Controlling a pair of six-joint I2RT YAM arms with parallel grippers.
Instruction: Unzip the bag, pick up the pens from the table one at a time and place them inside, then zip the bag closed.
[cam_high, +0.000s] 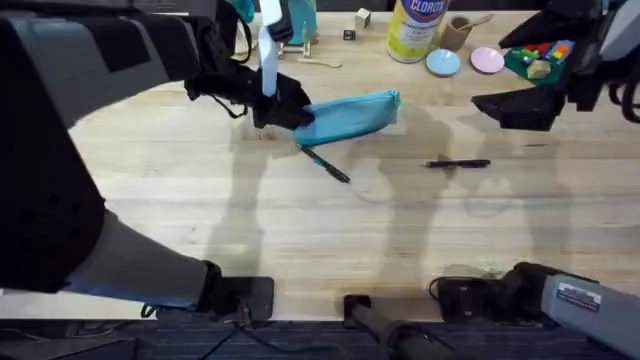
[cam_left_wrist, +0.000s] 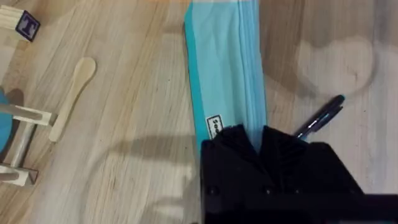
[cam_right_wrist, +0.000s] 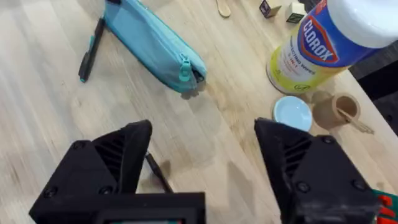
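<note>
The turquoise bag lies on the table at the back centre, its zipper pull at the right-hand end. My left gripper is shut on the bag's left end, its black fingers pressed over the fabric. One pen, black with a teal accent, lies just in front of the bag. A second pen lies to the right on bare wood. My right gripper hovers open at the back right, its fingers wide apart behind that pen.
A Clorox canister, a wooden cup, a small blue disc, a pink disc and a green tray of coloured blocks stand along the back. A wooden spoon and a letter block lie behind the bag.
</note>
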